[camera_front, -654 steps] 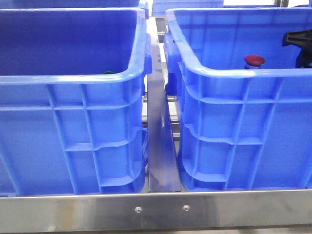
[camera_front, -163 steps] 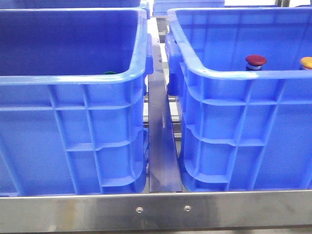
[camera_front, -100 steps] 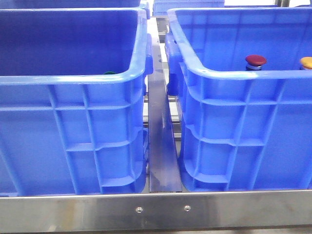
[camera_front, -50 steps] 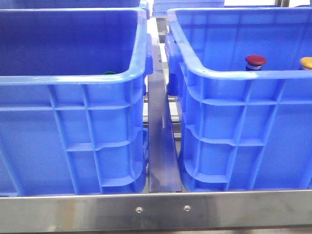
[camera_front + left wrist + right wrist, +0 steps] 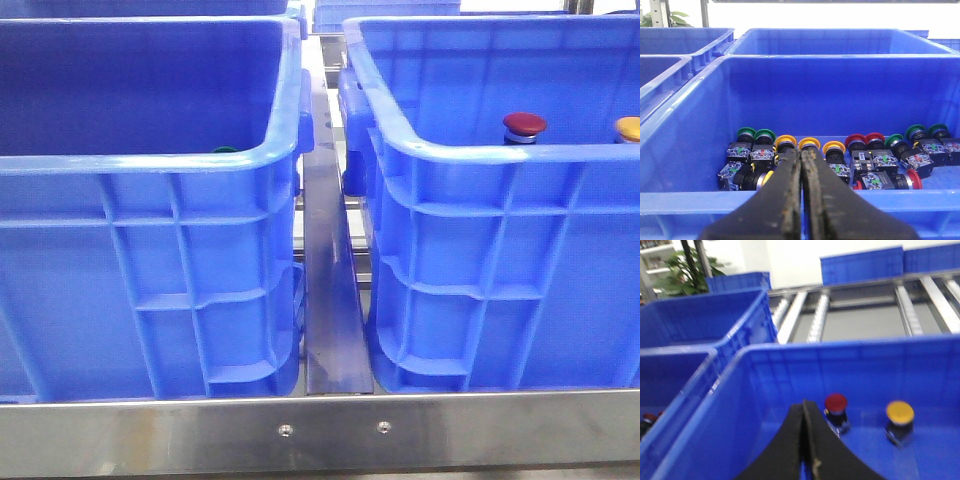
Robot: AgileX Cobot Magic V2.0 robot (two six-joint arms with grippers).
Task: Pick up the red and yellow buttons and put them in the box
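Note:
The red button [image 5: 524,124] and the yellow button [image 5: 628,128] stand upright inside the right blue box [image 5: 480,150]; only their caps show over its rim. In the right wrist view the red button [image 5: 836,403] and the yellow button [image 5: 900,413] stand apart on the box floor [image 5: 950,445]. My right gripper [image 5: 803,405] is shut and empty, above the box and short of the red button. My left gripper [image 5: 801,152] is shut and empty, held over the near rim of the left crate [image 5: 685,200]. Neither gripper shows in the front view.
The left crate [image 5: 150,160] holds several green, yellow and red buttons [image 5: 835,150] in rows; a green cap [image 5: 223,150] peeks over its rim. A steel rail [image 5: 330,300] runs between the crates. More blue crates [image 5: 690,320] and rollers [image 5: 910,305] lie beyond.
The black gripper seen at the right edge of the box 6.5 s ago has left the front view, and the yellow button now stands there. Nothing has moved in the last 1.6 s.

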